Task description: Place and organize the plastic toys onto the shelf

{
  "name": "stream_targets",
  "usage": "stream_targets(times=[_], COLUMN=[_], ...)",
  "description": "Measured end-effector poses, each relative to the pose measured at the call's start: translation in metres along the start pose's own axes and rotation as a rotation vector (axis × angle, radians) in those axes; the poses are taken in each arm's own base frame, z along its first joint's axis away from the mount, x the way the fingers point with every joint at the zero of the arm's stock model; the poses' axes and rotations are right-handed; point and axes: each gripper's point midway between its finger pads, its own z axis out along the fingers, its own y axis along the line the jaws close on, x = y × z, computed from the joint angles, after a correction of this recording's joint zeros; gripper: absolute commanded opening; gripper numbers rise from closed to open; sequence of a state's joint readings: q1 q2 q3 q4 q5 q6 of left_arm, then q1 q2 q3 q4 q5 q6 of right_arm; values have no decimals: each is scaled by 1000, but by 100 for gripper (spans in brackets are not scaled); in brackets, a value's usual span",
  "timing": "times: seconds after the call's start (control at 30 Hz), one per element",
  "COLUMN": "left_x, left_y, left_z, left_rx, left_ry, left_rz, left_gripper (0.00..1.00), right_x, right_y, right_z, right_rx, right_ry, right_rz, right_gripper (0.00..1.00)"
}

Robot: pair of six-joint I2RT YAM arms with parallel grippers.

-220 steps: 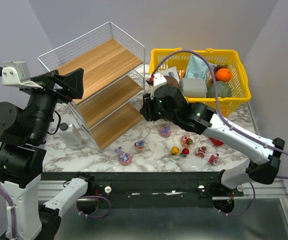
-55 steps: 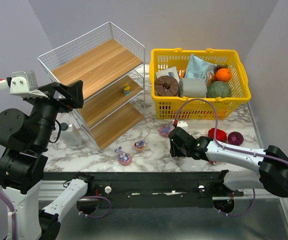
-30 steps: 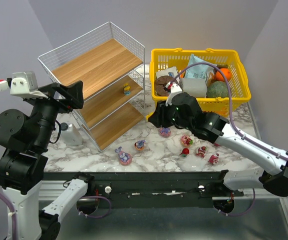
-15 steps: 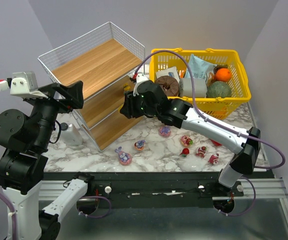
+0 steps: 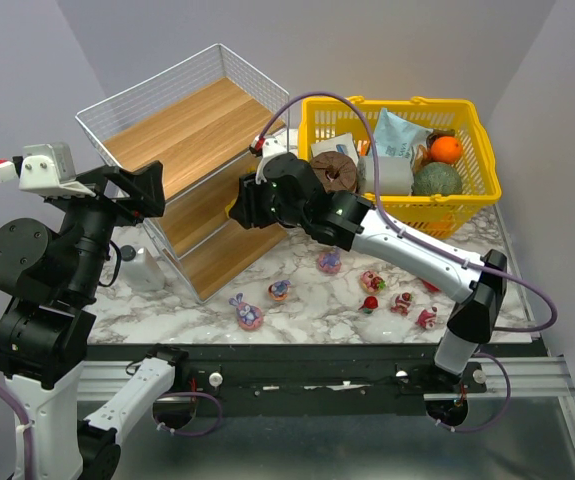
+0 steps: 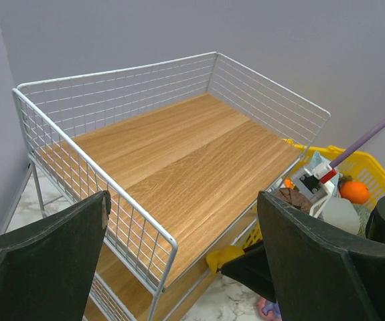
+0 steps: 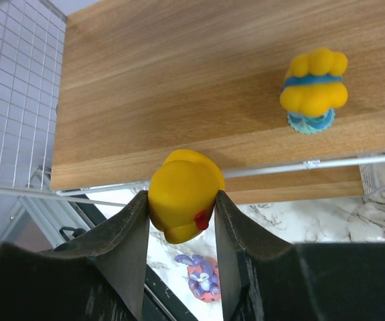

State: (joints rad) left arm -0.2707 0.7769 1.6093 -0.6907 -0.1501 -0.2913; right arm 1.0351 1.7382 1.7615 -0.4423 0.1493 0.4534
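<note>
Pinching a yellow duck toy [image 7: 184, 190], the right hand [image 7: 180, 202] hangs at the front rail of the shelf's [image 7: 179, 80] middle board, where another yellow toy [image 7: 315, 87] stands. Left hand [image 6: 182, 200], spread wide, hovers beside the shelf's top board; more toys [image 5: 330, 262] lie on the counter [image 5: 307, 305] before the shelf.

Little toys and a white wire shelf [image 5: 197, 125] with three slanted wooden boards.
A yellow duck [image 7: 185, 194] is pinched in the right gripper [image 7: 181, 215] at a board's edge, near a yellow toy with a blue band [image 7: 314, 87] standing there. Pink, purple and red toys [image 5: 372, 281] lie on the table [image 5: 302, 312] in front.
</note>
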Motion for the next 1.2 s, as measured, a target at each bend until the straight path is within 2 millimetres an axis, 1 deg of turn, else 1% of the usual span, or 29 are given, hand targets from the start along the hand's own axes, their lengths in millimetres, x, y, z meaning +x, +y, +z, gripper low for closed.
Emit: stream_targets(times=[0.2, 0.3, 0.4, 0.63, 0.93, 1.0, 1.03, 1.1, 1.13, 1.2], left_x=[0, -1, -1, -1, -1, -1, -1, -1, -1, -2], left_y=[2, 4, 4, 5, 6, 6, 6, 7, 7, 7], left_z=[0, 0, 0, 0, 0, 0, 0, 0, 0, 0], left_rx=[-11, -17, -19, -22, -26, -27, -28, -29, -30, -31], left_ry=[-3, -4, -4, -5, -6, -6, -7, -7, -7, -8], left_rz=[13, 18, 19, 26, 34, 33, 34, 34, 33, 34], left_gripper=[99, 99, 99, 99, 99, 99, 99, 99, 99, 99], right_x=[-4, -6, -6, -9, -10, -10, -10, -10, -10, -10], right_y=[1, -1, 0, -1, -2, -1, -1, -1, -1, -1], right_z=[15, 15, 16, 20, 24, 24, 24, 24, 24, 23], right_rx=[13, 26, 35, 60, 73, 72, 73, 75, 76, 78], right_ry=[-8, -11, -10, -8, -12, -11, -12, -13, -13, -14], right_rz=[-9, -11, -13, -17, -51, -53, -54, -54, -55, -57], right_gripper=[7, 9, 12, 25, 33, 32, 28, 24, 19, 13])
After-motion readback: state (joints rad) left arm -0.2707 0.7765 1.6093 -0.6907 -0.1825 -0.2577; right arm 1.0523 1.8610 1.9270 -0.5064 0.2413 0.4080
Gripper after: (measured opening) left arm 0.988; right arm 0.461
